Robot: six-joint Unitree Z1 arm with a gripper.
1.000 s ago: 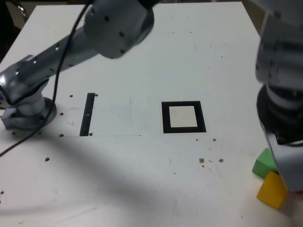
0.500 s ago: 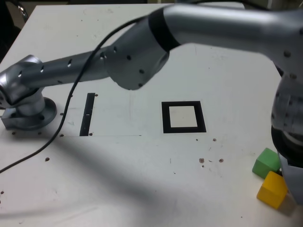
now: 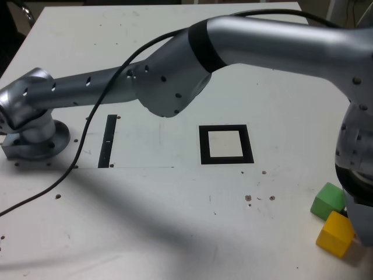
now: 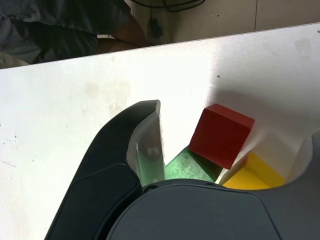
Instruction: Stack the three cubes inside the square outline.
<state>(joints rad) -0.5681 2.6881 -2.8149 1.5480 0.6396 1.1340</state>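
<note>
Between the spread jaws of the gripper (image 4: 225, 145) sits the red cube (image 4: 221, 134) (untouched), green (image 3: 328, 200) and yellow (image 3: 335, 234) at the outline's (image 3: 225, 144) four o'clock.

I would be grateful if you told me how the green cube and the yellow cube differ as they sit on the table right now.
The green cube is green; the yellow cube is yellow. In the exterior view the green cube lies farther from the camera, the yellow cube nearer the table's front edge. The green cube is partly hidden by the arm, the yellow cube less so. Both look the same size, sit touching or nearly so, and lie outside the square outline.
</note>
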